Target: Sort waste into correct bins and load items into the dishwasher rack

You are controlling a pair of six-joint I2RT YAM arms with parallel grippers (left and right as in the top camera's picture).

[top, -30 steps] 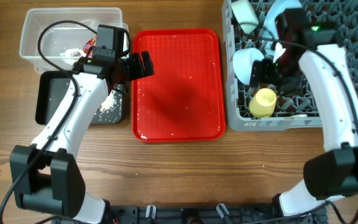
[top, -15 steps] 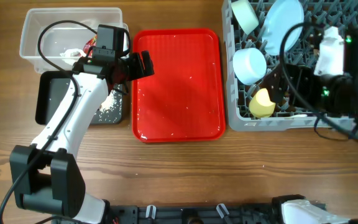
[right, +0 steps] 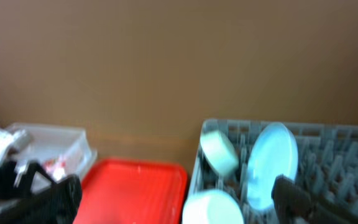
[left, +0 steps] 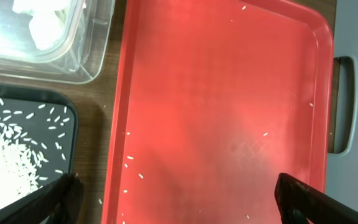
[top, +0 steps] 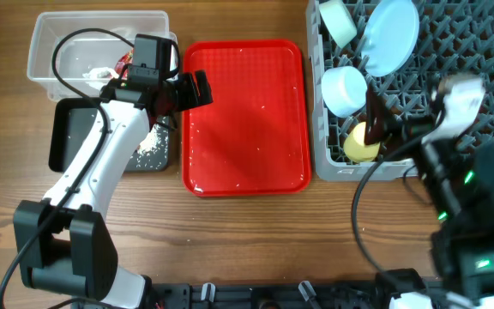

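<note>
The grey dishwasher rack [top: 487, 51] at the right holds the light-blue plate [top: 390, 34] on edge, two pale bowls [top: 337, 21] [top: 344, 90] and the yellow cup [top: 358, 144]. My right gripper [top: 382, 127] is raised near the rack's front edge, open and empty. Its wrist view shows the plate [right: 272, 162] and a bowl [right: 219, 152] between its spread fingers [right: 173, 199]. My left gripper [top: 187, 90] is open and empty over the left part of the red tray. The clear tub [top: 58, 43] holds the red wrapper [top: 125, 62] and white paper [top: 99, 75]. The black tub [top: 67, 137] holds rice [top: 151, 142].
The flat red tray [top: 245, 112] lies between the tubs and the rack, with a few loose rice grains on it [left: 222, 93]. The left wrist view also shows the clear tub's corner [left: 73, 50] and the black tub's rice [left: 5, 162].
My right arm has drawn out of the rack, upward. The dishes stay in the rack. My left arm has not moved.
</note>
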